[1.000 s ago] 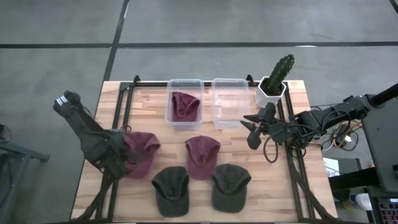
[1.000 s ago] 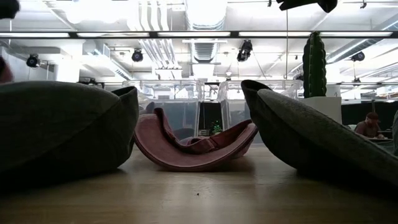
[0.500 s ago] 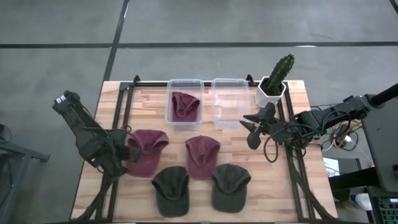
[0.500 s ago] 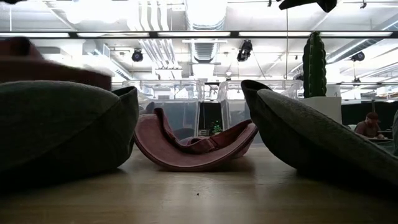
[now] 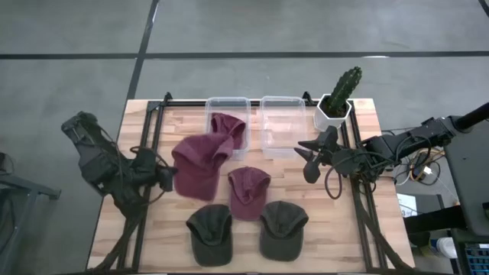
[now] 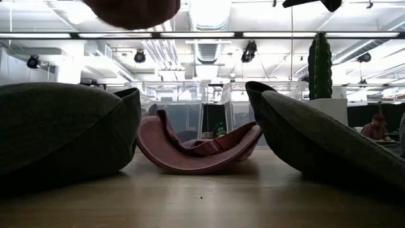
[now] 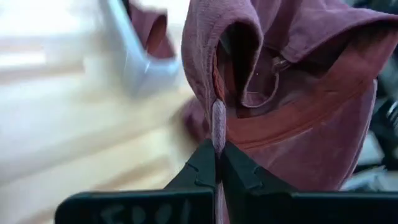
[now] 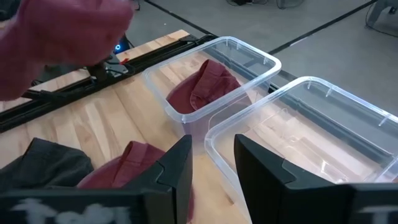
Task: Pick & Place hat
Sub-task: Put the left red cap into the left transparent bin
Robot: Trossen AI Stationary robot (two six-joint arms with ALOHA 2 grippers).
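Observation:
My left gripper point(image 5: 165, 178) point(image 7: 217, 158) is shut on a maroon hat point(image 5: 200, 160) point(image 7: 292, 106), held above the table near the left clear bin point(image 5: 227, 114). That hat shows at the top of the low view point(image 6: 133, 7) and blurred in the right wrist view point(image 8: 62, 31). The left bin holds another maroon hat point(image 5: 228, 128) point(image 8: 208, 87). The right clear bin point(image 5: 283, 122) point(image 8: 311, 130) has nothing in it. My right gripper point(image 5: 309, 157) point(image 8: 214, 165) hovers open beside the right bin. My left gripper pinches a thin edge of the maroon hat point(image 7: 218, 121) between its two fingers, at their free ends. The fingers slant down from the table's left. The hat is lifted clear of the table and sags beyond the fingers, its inside facing the wrist camera.
A third maroon hat point(image 5: 249, 192) point(image 6: 196, 149) lies on the table's middle. Two dark green hats point(image 5: 209, 234) point(image 5: 283, 229) lie near the near edge. A potted cactus point(image 5: 339, 95) point(image 6: 319, 63) stands at the far right corner. Black frame rails point(image 5: 150, 137) run along both sides.
My left gripper has risen and swung toward the table's far right, toward the left bin. The maroon hat, which lay on the table at the left, is now lifted clear and carried with it, hanging close to the bin.

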